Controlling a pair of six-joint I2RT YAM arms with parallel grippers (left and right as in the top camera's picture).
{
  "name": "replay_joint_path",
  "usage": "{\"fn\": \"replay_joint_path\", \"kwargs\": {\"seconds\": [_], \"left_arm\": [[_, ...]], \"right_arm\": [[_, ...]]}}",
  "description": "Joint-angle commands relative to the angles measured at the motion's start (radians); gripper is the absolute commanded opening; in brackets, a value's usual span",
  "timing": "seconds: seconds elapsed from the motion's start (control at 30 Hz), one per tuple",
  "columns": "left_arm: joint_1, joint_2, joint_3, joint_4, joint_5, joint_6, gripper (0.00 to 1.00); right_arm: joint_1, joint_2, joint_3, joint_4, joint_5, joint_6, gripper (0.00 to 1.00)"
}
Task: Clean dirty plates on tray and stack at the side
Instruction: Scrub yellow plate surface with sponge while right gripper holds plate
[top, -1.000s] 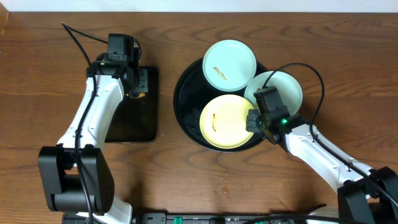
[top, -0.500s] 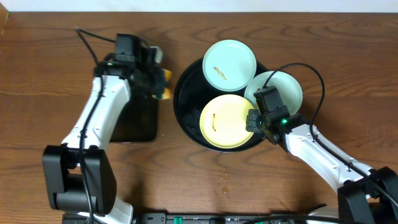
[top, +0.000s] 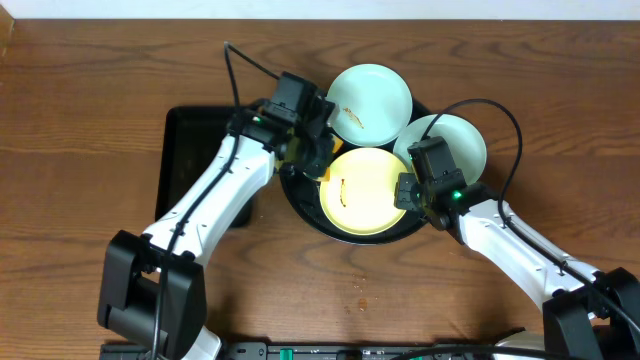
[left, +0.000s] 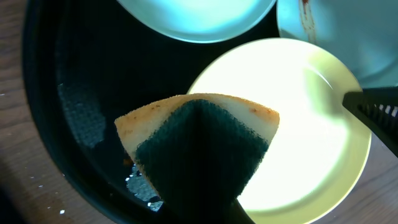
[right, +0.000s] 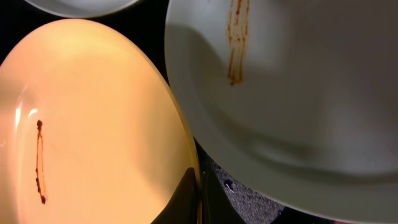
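The round black tray (top: 296, 192) holds a pale yellow plate (top: 365, 200) with a brown smear. A mint-blue plate (top: 370, 100) with a smear leans on the tray's far rim; a second mint-blue plate (top: 460, 140) lies at the right rim. My left gripper (top: 305, 155) is shut on a yellow-and-green sponge (left: 199, 146), held over the yellow plate's left edge (left: 292, 124). My right gripper (top: 408, 192) is shut on the yellow plate's right rim (right: 186, 155), beside the smeared mint plate (right: 292, 81).
A rectangular black tray (top: 200, 160) lies left of the round tray, partly under my left arm. Small crumbs lie on the wood tabletop (top: 362, 285) in front of the round tray. The table's far edge runs along the top.
My left arm has swung right from the rectangular tray to the round tray, carrying the sponge over the yellow plate's left edge. The right gripper stays on the plate's rim.
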Motion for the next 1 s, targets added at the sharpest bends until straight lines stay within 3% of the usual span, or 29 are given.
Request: {"fn": "replay_joint_path", "kwargs": {"seconds": [0.0, 0.97], "left_arm": [[-0.023, 0.006, -0.002, 0.004, -0.033, -0.008, 0.07], [-0.077, 0.241, -0.071, 0.121, -0.04, 0.002, 0.08]], "right_arm": [[-0.005, 0.019, 0.007, 0.013, 0.003, -0.023, 0.01], [-0.005, 0.064, 0.007, 0.04, 0.003, -0.03, 0.01]]}}
